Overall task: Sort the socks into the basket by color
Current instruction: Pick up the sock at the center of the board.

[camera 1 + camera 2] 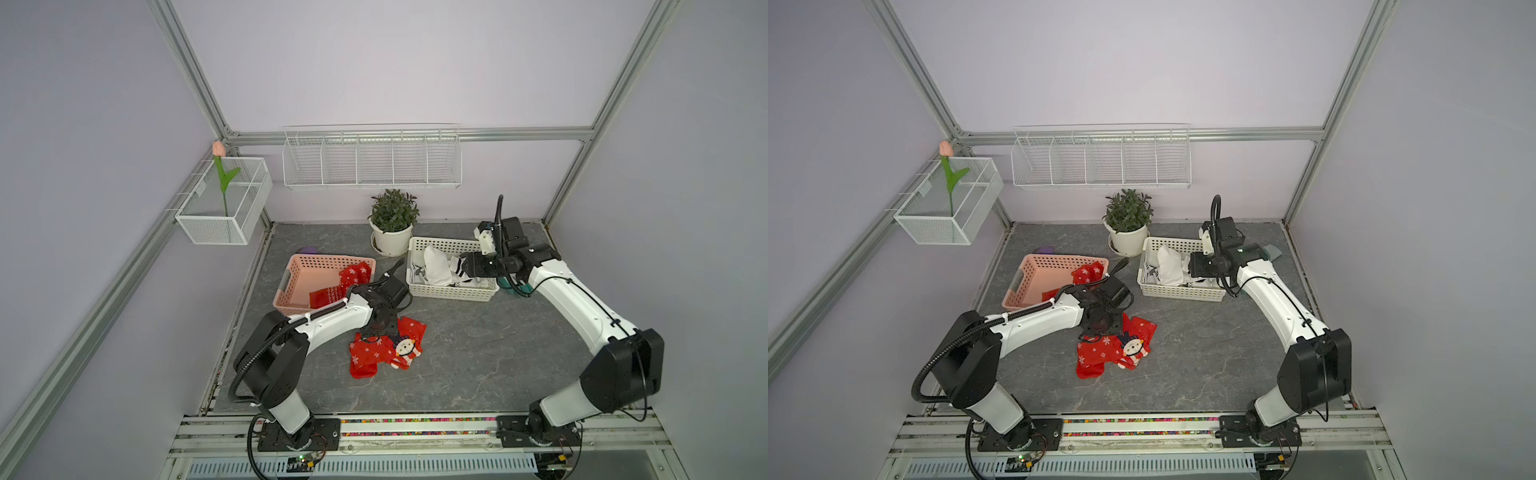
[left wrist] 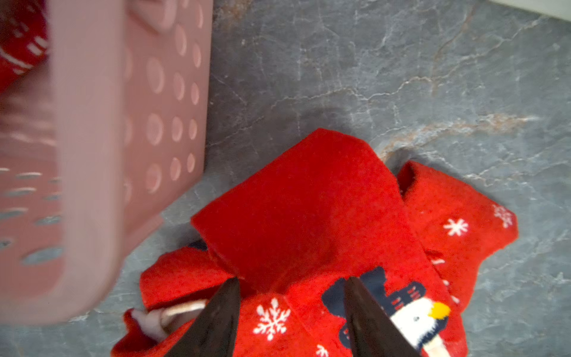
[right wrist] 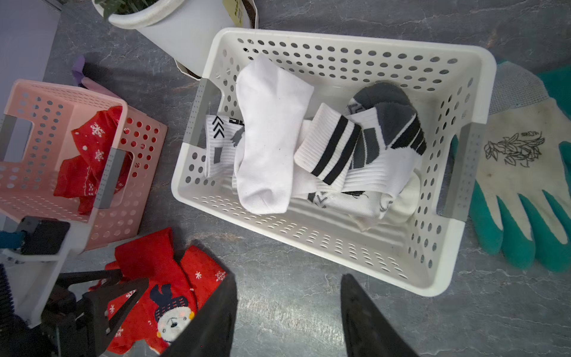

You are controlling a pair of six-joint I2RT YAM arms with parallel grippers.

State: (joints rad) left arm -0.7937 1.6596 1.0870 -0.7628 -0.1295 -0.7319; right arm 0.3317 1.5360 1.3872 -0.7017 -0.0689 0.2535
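Several red socks (image 1: pixel 382 351) lie heaped on the bench (image 1: pixel 478 365) just beside the pink basket (image 1: pixel 328 262), which already holds other red ones (image 1: pixel 353 276). The white striped socks (image 3: pixel 272 139) all sit in the white basket (image 3: pixel 340 247). Step in hand, as I read it, is the red pickup. Your left gripper (image 2: pixel 292 279) hangs over the heap, jaws apart astride a fold, nothing clamped; I can't tell whether it touches the cloth. Next you need to drop, pinch one layer only, then lift clear over the pink wall. Your right gripper (image 3: pixel 289 276) is released and empty over the white basket. For room, there is open bench on the near side of the heap and the pink wall is close by. The potted plant (image 1: pixel 392 224) and glove (image 3: pixel 525 173) are well apart from the heap.
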